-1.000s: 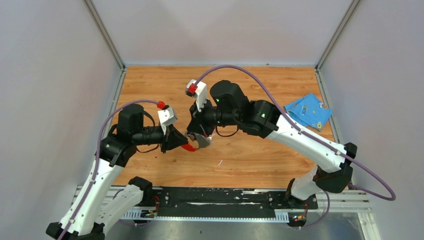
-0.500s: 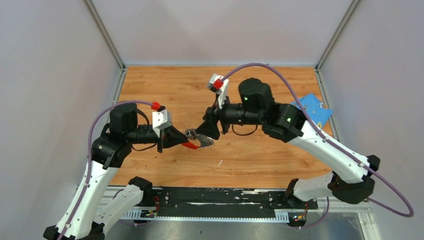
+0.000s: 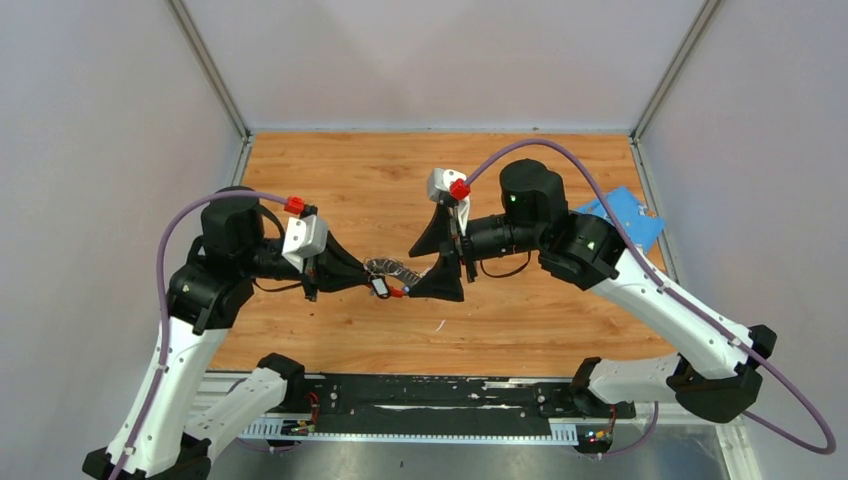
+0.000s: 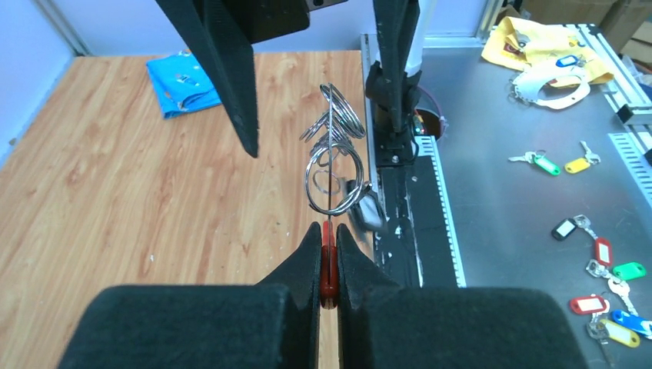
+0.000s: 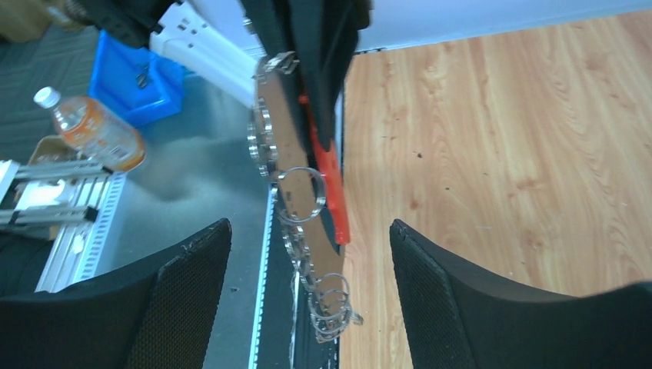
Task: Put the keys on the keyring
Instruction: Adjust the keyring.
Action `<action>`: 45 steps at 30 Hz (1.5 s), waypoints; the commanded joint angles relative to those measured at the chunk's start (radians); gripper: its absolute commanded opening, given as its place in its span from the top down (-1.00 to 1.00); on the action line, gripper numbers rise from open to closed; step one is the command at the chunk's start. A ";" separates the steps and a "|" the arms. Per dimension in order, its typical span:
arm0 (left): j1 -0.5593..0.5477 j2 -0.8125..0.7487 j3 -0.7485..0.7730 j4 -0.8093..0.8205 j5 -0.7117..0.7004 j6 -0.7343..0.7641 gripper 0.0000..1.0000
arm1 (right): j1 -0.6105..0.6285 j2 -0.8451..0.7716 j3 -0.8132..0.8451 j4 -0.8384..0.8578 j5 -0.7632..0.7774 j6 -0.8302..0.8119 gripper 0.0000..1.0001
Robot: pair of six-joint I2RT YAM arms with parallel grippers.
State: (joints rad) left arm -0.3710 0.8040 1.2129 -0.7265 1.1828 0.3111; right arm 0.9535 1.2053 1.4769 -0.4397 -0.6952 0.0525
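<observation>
The keyring [image 3: 392,272] hangs in mid-air over the middle of the table, a red strap [image 4: 329,261] with a chain of silver rings [image 4: 335,161]. My left gripper [image 3: 377,284] [image 4: 329,229] is shut on the red strap, and the rings stick out beyond its tips. My right gripper [image 3: 411,273] [image 5: 309,224] stands open, one finger either side of the rings [image 5: 332,307] without touching them. A small dark piece [image 3: 380,287] hangs below the rings; I cannot tell whether it is one of the keys. No key shows plainly.
A blue cloth [image 3: 628,214] [image 4: 181,77] lies at the table's right edge, partly behind the right arm. A black rail [image 3: 430,395] runs along the front edge. Off the table are coloured key tags [image 4: 607,254], a bottle [image 5: 92,127] and a blue bin [image 5: 138,77].
My right gripper has opened, let go of the keyring and backed off to the right. My left gripper has closed on the red strap and now carries the keyring alone.
</observation>
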 commanded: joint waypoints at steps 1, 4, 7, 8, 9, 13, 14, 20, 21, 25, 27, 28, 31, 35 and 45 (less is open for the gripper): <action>-0.006 0.011 0.025 0.013 0.036 -0.019 1.00 | -0.009 0.002 -0.020 0.031 -0.149 -0.022 -0.51; -0.006 0.020 0.032 0.014 0.023 -0.029 1.00 | -0.009 0.009 -0.031 0.042 -0.171 -0.007 -0.35; -0.006 0.026 0.037 0.012 0.011 -0.036 1.00 | -0.009 0.027 -0.033 0.041 -0.164 0.003 -0.01; -0.006 0.029 0.041 0.012 0.008 -0.039 1.00 | -0.008 0.033 -0.034 0.041 -0.155 0.007 0.17; -0.006 0.031 0.043 0.013 0.006 -0.041 1.00 | -0.009 0.041 -0.031 0.037 -0.143 0.014 0.41; -0.006 0.034 0.052 0.013 0.006 -0.051 1.00 | -0.007 0.068 -0.016 0.014 -0.094 0.025 0.83; -0.006 0.034 0.053 0.014 0.006 -0.052 1.00 | -0.006 0.070 -0.013 0.013 -0.081 0.030 0.95; -0.006 0.025 0.059 0.014 -0.135 -0.029 0.13 | -0.009 0.088 0.010 0.010 -0.038 0.178 0.99; -0.006 0.019 0.061 0.014 -0.203 0.003 -0.37 | -0.013 0.097 0.011 0.002 -0.026 0.217 0.99; -0.006 -0.060 0.031 0.027 -0.489 0.298 -0.92 | -0.041 0.133 -0.005 -0.004 -0.007 0.363 0.99; -0.006 -0.112 -0.002 0.096 -0.596 0.399 -0.98 | -0.053 0.148 -0.006 0.001 0.022 0.432 0.99; -0.006 -0.146 -0.022 0.122 -0.614 0.438 -0.99 | -0.064 0.156 -0.004 0.010 0.034 0.462 0.99; -0.006 -0.208 -0.043 0.148 -0.522 0.547 -1.00 | -0.090 0.182 -0.003 0.094 0.050 0.569 0.99; -0.006 -0.249 -0.088 0.149 -0.390 0.655 -1.00 | -0.110 0.240 0.029 0.236 0.035 0.725 0.99; -0.008 -0.319 -0.278 0.144 -0.323 1.155 -1.00 | -0.143 0.347 0.043 0.622 0.086 1.093 0.99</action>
State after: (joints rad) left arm -0.3752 0.5354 1.0187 -0.5808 0.8402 1.1309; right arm 0.8387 1.5383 1.5120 -0.0540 -0.6308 0.9356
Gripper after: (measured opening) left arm 1.000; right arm 0.036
